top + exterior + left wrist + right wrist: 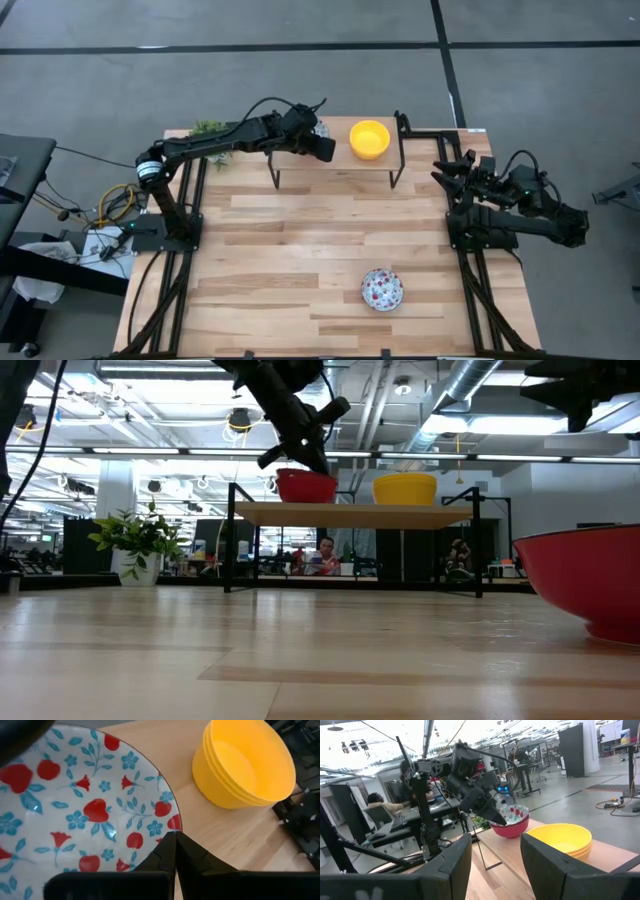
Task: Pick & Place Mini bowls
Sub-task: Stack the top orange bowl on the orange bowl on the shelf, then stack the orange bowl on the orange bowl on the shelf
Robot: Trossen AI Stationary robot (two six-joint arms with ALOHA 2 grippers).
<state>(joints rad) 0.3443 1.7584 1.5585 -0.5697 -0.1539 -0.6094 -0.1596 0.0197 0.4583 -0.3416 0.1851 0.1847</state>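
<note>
Judging by how things lie, the task appears well advanced but not finished. At the far left of the table a small potted plant (209, 129) stands apart from the work. Next comes the left gripper (322, 147), reached out over the raised wooden shelf (300, 160), where a floral bowl (75, 815) is held at its rim between the closed fingers (172, 855); the bowl seems to rest on or just above the shelf surface, and which of the two cannot be told. In the right wrist view its outside is seen to be red (510, 827), while the inside is white with red hearts, tulips and blue flowers. Just beside that gripper, further right on the same shelf, a nested stack of glossy yellow bowls (369, 138) is seen, so the yellow ones are judged already placed. Well apart from both grippers, near the front edge of the table, another floral bowl (382, 289) is left lying and remains to be fetched. The count of floral bowls under the left gripper cannot be read. At the far right the right gripper (492, 865) is parked beside the table, its fingers part open and holding nothing.
</note>
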